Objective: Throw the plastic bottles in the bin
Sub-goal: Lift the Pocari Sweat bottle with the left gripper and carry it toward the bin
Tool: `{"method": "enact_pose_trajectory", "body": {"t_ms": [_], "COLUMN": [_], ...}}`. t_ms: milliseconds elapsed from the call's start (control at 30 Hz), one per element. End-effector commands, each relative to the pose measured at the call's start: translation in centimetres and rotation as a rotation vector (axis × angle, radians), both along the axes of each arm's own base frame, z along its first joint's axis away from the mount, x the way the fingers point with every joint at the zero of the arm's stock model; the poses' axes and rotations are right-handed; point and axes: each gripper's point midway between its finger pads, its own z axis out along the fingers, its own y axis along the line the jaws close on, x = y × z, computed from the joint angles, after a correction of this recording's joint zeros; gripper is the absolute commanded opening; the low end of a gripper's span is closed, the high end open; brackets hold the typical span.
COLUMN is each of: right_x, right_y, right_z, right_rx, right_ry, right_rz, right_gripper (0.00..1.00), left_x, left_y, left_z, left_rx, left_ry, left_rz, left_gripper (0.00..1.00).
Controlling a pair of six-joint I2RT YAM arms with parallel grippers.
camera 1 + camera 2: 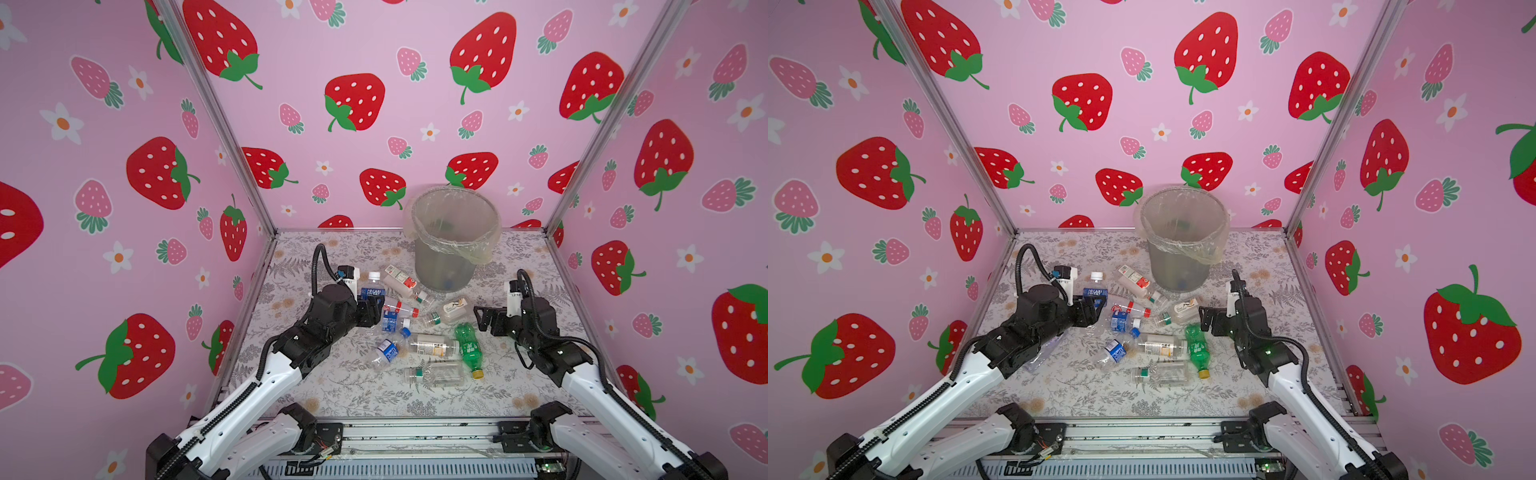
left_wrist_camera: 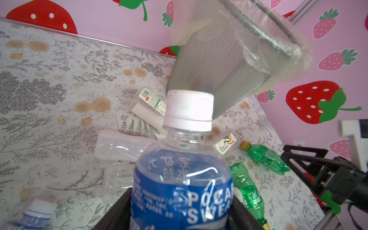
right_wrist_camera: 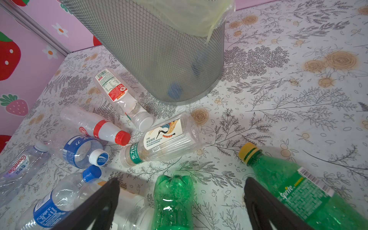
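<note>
A clear bottle with a blue label and white cap (image 2: 183, 179) sits between my left gripper's (image 1: 372, 305) jaws, which are shut on its body; both top views show this bottle (image 1: 1095, 289) left of the pile. The bin (image 1: 455, 243), grey mesh with a clear liner, stands at the back centre (image 1: 1183, 237). My right gripper (image 3: 181, 186) is open above the base of a green bottle (image 3: 173, 199) lying on the table (image 1: 468, 347). A second green bottle (image 3: 298, 191) lies just outside one finger. Several more plastic bottles (image 1: 432, 345) lie between the arms.
Pink strawberry walls and metal frame posts (image 1: 232, 137) enclose the floral table (image 1: 357, 395). A red-and-white labelled bottle (image 1: 399, 280) lies close against the bin's base. A crushed clear bottle (image 1: 436, 374) lies nearest the front edge.
</note>
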Motion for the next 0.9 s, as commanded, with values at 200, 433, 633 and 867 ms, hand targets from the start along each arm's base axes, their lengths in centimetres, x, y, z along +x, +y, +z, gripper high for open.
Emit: {"method": "enact_pose_trajectory", "body": {"t_ms": [200,433,633,867], "right_x": [-0.7,-0.9,-1.1,-1.1], "right_y": [-0.4,-0.8,-1.0,-1.1], "right_z": [-1.9,-2.6,-2.6,-2.5], "right_rx": [-0.025,-0.026,-0.027,-0.023], "right_ry": [0.043,0.051,0.045,0.037], "right_rz": [0.000,-0.015,-0.022,-0.030], "right_gripper": [0.99,0.99,0.99,0.99], "left_x": [2.7,4.0,4.6,3.9], "left_y": [-2.0,-4.0,-5.4,-5.8], "left_z": [7.1,10.6,13.1,16.1], "left_rx": [-0.152,-0.273,-0.324,-0.413], "left_ry": [-0.222,-0.379,-0.460,-0.561], "left_rz": [-0.006,-0.065,-0.117,-0.155], "left_gripper": [0.68,0.68,0.68,0.68]}}
